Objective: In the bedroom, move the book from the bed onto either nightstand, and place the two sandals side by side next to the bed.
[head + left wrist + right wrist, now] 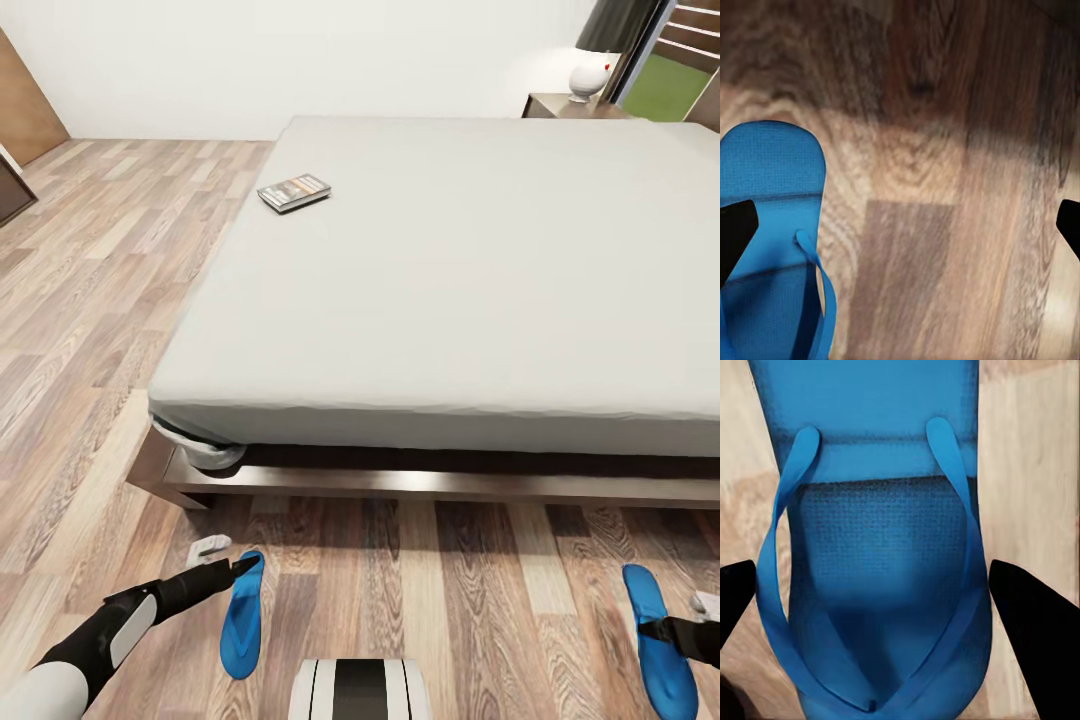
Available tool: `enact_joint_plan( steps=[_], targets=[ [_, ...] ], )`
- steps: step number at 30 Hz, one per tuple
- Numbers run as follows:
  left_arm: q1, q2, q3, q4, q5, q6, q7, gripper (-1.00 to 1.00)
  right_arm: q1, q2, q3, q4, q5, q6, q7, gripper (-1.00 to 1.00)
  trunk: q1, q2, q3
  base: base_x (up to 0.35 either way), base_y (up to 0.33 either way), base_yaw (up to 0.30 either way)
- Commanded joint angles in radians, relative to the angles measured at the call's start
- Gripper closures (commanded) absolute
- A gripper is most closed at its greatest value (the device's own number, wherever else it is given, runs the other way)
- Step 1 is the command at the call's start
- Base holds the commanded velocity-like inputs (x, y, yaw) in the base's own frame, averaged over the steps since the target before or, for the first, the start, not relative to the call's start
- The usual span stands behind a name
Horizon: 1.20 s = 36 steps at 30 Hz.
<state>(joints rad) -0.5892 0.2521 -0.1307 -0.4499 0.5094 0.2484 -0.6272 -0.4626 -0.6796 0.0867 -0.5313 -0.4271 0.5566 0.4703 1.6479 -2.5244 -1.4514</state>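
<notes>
The book lies on the grey mattress of the bed, near its far left edge. Two blue sandals lie apart on the wood floor in front of the bed. My left gripper hovers open by the heel end of the left sandal. In the left wrist view, the left sandal lies under one fingertip, with bare floor between the fingers. My right gripper is open and low over the right sandal. In the right wrist view, its fingers stand on either side of that sandal's strap.
A nightstand with a white lamp stands at the bed's far right corner, beside a window. The bed's dark wooden frame juts out low over the floor. My own base shows between the sandals. A dark cabinet stands far left.
</notes>
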Motion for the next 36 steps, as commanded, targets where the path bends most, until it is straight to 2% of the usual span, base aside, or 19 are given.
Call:
enact_joint_plan(
  steps=[1,5,8,10,12,15,20,32,34,36],
  targets=[
    [0.000,0.000,-0.004,-0.001,0.011,0.009,0.000,-1.00,0.000,0.020,0.004,-0.011,0.023,-0.001,-0.026,1.00,0.000,0.000,-0.001,0.000,0.000,0.000],
    [0.000,0.000,-0.004,-0.001,0.011,0.009,0.000,-1.00,-0.001,0.044,0.005,-0.011,0.047,-0.044,-0.049,1.00,0.000,0.000,-0.001,0.000,0.000,0.000],
    [0.000,-0.001,-0.004,-0.001,0.011,0.009,0.000,-1.00,-0.001,0.048,0.005,-0.007,0.050,-0.139,-0.053,1.00,0.000,0.000,-0.001,0.000,0.000,0.000],
    [0.000,-0.001,-0.004,-0.001,0.011,0.009,0.000,-1.00,-0.001,0.052,0.006,-0.001,0.050,-0.227,-0.054,1.00,0.000,0.000,-0.001,0.000,0.000,0.000],
    [0.000,-0.001,-0.004,-0.001,0.011,0.009,0.000,-1.00,0.000,0.077,0.004,0.061,0.050,-0.405,-0.056,1.00,0.000,0.000,-0.001,0.000,0.000,0.000],
    [0.000,-0.001,-0.004,-0.001,0.011,0.009,0.000,-1.00,-0.001,0.108,0.000,0.180,0.049,-0.507,-0.057,1.00,0.000,0.000,-0.001,0.000,0.000,0.000],
    [0.000,-0.001,-0.004,-0.001,0.011,0.009,0.000,-1.00,-0.001,0.114,-0.003,0.222,0.047,-0.530,-0.056,1.00,0.000,0.000,-0.001,0.000,0.000,0.000],
    [0.000,-0.001,-0.004,-0.001,0.011,0.023,0.000,-1.00,-0.003,0.117,-0.004,0.224,0.043,-0.530,-0.061,1.00,0.000,0.000,-0.001,0.000,0.000,0.000],
    [0.000,-0.001,-0.004,-0.001,0.011,0.023,0.000,-1.00,-0.004,0.129,-0.003,0.226,0.045,-0.527,-0.120,1.00,0.000,0.000,-0.001,0.000,0.000,0.000],
    [0.000,-0.002,-0.004,-0.001,0.011,0.023,0.000,-1.00,-0.006,0.155,-0.002,0.226,0.048,-0.507,-0.235,1.00,0.000,0.000,-0.001,0.000,0.000,0.000]
  ],
)
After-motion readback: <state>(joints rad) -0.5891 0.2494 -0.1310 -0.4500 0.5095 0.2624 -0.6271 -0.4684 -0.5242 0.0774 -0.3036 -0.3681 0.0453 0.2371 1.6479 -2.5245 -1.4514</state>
